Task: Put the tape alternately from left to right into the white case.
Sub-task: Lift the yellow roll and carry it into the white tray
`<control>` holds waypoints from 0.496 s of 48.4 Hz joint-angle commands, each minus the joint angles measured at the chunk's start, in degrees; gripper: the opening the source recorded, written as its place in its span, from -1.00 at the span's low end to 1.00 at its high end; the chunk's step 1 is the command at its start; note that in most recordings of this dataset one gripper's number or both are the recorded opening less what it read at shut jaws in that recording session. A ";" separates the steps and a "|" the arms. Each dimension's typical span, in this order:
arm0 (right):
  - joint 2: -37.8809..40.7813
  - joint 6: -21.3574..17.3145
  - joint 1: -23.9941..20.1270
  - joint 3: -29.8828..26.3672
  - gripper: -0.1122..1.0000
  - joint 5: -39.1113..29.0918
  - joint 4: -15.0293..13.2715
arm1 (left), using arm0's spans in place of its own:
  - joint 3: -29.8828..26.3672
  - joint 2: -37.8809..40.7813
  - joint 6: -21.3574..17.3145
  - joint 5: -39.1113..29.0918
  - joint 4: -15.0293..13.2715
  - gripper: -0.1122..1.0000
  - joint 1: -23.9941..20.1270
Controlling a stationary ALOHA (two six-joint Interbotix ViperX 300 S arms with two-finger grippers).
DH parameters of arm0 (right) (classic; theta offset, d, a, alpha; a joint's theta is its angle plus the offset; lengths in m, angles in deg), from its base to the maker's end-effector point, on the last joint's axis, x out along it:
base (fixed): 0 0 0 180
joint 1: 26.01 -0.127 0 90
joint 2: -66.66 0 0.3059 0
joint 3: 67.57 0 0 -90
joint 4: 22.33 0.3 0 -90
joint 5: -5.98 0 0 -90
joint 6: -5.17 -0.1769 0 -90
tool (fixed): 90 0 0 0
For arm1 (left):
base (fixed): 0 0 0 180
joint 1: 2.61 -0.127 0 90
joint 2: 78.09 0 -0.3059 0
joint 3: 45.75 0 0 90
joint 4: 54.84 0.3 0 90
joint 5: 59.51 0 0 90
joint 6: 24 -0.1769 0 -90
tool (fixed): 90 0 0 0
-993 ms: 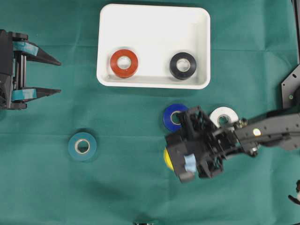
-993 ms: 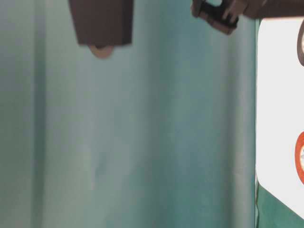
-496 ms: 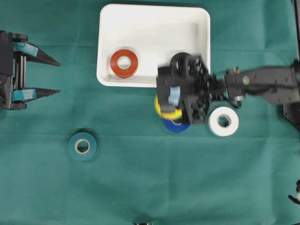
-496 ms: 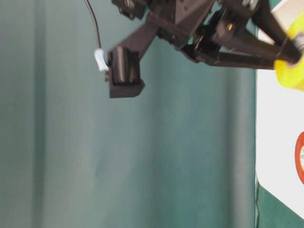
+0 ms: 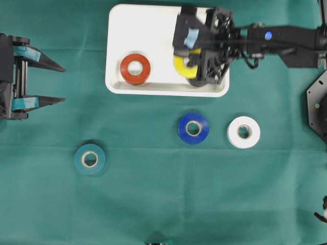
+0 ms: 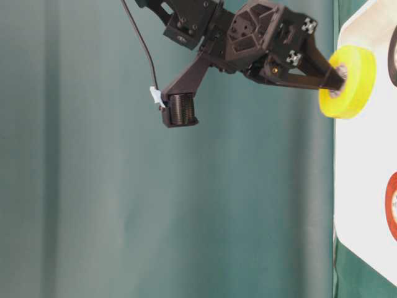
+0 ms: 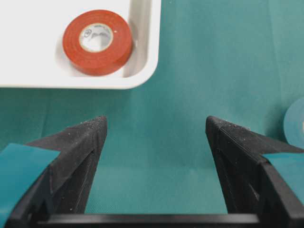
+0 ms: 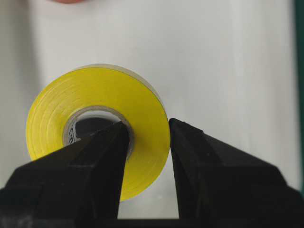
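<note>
What moved: right tool (image 5: 191, 64) has swung from the green cloth near the blue roll up over the white case (image 5: 153, 30), and it took the yellow roll (image 5: 185, 66) with it.
What stayed: left tool (image 5: 53, 81), red roll, blue roll, white roll and teal roll are all where they were.
Right tool: pinched tight on the yellow roll, one finger (image 8: 102, 156) through the hole and the other on the outside of the ring.
Yellow roll: up in the air over the right part of the white case, standing on its edge in the side view (image 6: 347, 81).
Left tool: spread wide with nothing in it, at the left edge of the surface, well apart from every roll.
Tape rolls counted: six can be seen, one of each colour.
Rolls inside the case: two, the red roll (image 5: 135, 68) lying flat near the front rim on the left side and the black roll under the right arm.
Black roll: can only partly be seen, the right arm covers that corner of the case.
Rolls on the surface: three, all lying flat.
Blue roll (image 5: 193, 128): in front of the case, just beside the white roll (image 5: 243, 132).
Teal roll (image 5: 90, 159): alone on the left side, well apart from the others.
Surface (image 5: 153, 204): covered with a green cloth.
</note>
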 commanded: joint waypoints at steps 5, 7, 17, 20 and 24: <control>-1.85 0.09 5.10 -0.53 -0.80 1.05 -1.14 | -0.70 0.00 0.00 0.53 -0.09 0.64 0.18; -1.85 0.09 5.89 -0.35 -0.80 1.41 -1.23 | -0.70 0.09 0.00 0.53 0.00 0.64 0.18; -1.58 0.09 8.53 0.88 -0.80 2.90 -1.23 | -0.70 0.00 0.00 0.53 -0.09 0.64 0.18; -1.41 0.09 8.61 1.05 -0.80 3.25 -1.23 | -0.62 0.00 0.00 0.53 -0.09 0.64 0.18; -0.88 0.09 8.61 1.49 -0.80 3.60 -1.14 | -0.70 0.00 0.00 0.53 -0.09 0.64 0.18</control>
